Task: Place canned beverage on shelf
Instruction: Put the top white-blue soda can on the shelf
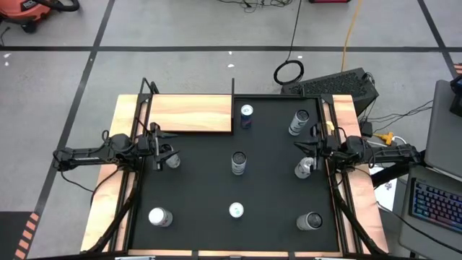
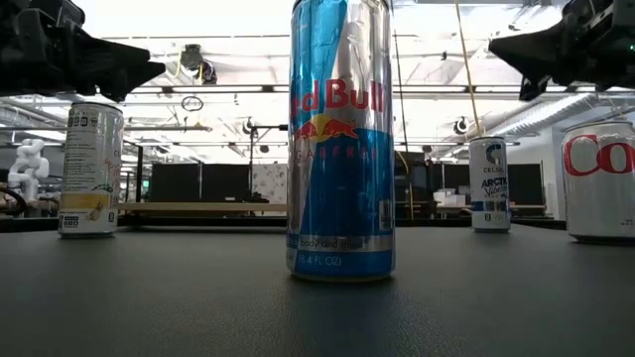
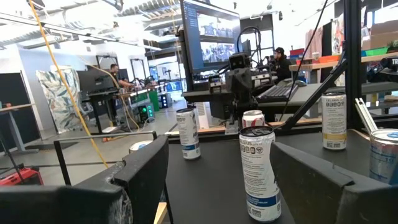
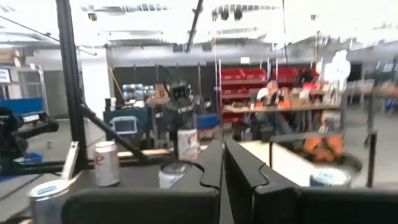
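Looks like a robotics lab in a big open workshop hall. Concrete floor [image 1: 180, 65] with tape lines, big monitor [image 3: 209, 37], red parts bins [image 4: 245, 84], people at desks behind.

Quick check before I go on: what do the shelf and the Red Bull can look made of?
The shelf: light wood board, matte, grain streaks visible, with thin black uprights that look like metal. The Red Bull can: apparently thin metal, glossy blue-and-silver printed finish catching ceiling-light reflections.
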